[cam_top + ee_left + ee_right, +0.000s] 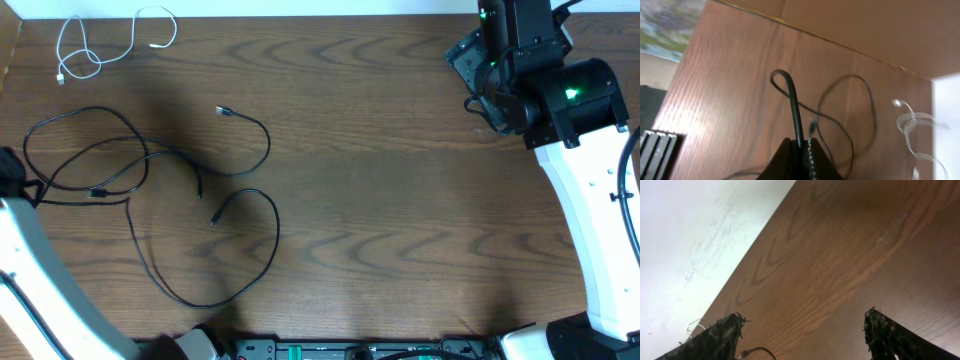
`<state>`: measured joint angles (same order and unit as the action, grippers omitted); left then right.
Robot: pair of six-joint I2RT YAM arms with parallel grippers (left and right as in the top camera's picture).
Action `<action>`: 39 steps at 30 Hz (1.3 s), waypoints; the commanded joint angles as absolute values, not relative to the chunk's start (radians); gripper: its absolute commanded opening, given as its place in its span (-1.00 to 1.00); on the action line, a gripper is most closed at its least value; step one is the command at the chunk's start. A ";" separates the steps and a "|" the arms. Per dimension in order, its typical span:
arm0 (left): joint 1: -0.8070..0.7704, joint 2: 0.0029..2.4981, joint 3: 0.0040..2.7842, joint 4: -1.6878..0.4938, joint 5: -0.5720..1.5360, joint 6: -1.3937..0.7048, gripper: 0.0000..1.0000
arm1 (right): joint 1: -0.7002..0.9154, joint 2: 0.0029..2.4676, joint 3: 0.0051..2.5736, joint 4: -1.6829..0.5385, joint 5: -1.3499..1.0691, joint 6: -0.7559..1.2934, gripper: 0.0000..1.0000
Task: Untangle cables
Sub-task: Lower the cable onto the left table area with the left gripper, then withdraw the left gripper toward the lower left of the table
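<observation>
Thin black cables (150,165) lie in loose crossing loops on the left half of the wooden table. A thin white cable (100,45) is coiled apart from them at the far left corner. At the table's left edge my left gripper (12,178) is shut on a black cable. In the left wrist view that black cable (794,107) rises as a bent loop out of my left gripper (802,146), and the white cable (912,125) shows blurred at the right. Far from the cables, my right gripper (478,78) hangs at the far right. Nothing sits in my open right gripper (802,325); a black cable end (752,352) shows at the bottom edge of its wrist view.
The table's far edge (300,14) meets a white surface. A dark equipment strip (350,350) runs along the near edge between the arm bases. My right arm's white link (590,220) crosses the right side. A dark ribbed object (657,150) sits beyond the table's edge.
</observation>
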<state>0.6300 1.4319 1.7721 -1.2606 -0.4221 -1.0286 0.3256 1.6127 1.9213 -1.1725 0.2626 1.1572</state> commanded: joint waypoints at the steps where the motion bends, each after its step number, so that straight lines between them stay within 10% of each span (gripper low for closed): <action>1: 0.669 1.520 1.777 -1.227 -0.535 -1.014 -0.85 | 0.321 1.618 1.925 -1.166 0.287 1.143 0.54; 30: 0.915 2.015 1.777 -0.809 -0.673 -0.568 -0.66 | 0.321 1.618 1.925 -1.134 0.305 1.144 0.47; 39: 0.905 1.963 1.777 -0.765 -0.307 -0.442 -0.66 | 0.321 1.618 1.925 -1.135 0.305 1.143 0.45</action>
